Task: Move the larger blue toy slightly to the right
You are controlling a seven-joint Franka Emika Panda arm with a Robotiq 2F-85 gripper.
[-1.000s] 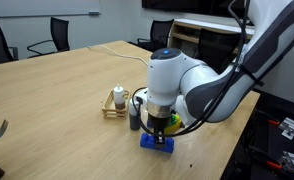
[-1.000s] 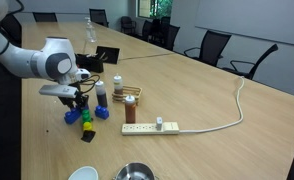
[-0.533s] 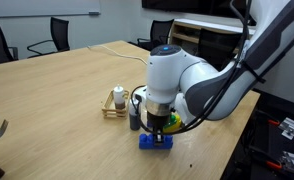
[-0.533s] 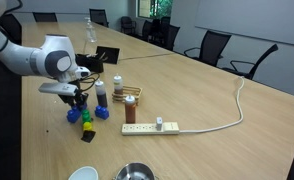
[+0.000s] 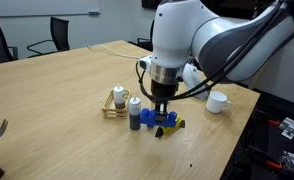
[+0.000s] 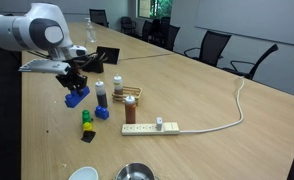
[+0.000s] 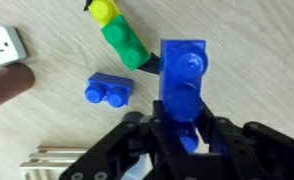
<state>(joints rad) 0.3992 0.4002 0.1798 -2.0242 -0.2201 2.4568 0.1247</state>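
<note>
Hanging wrist-down near the table's (image 6: 192,95) long edge, the gripper (image 6: 75,90) pinches the larger blue toy (image 7: 185,75) clear of the tabletop.

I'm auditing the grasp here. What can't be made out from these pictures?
Wrist view: the blue brick, its lower end hidden inside the pincer.
Wrist view: the power strip, cut off by the left edge.
Exterior view: the bowl, cut off by the bottom edge.
</note>
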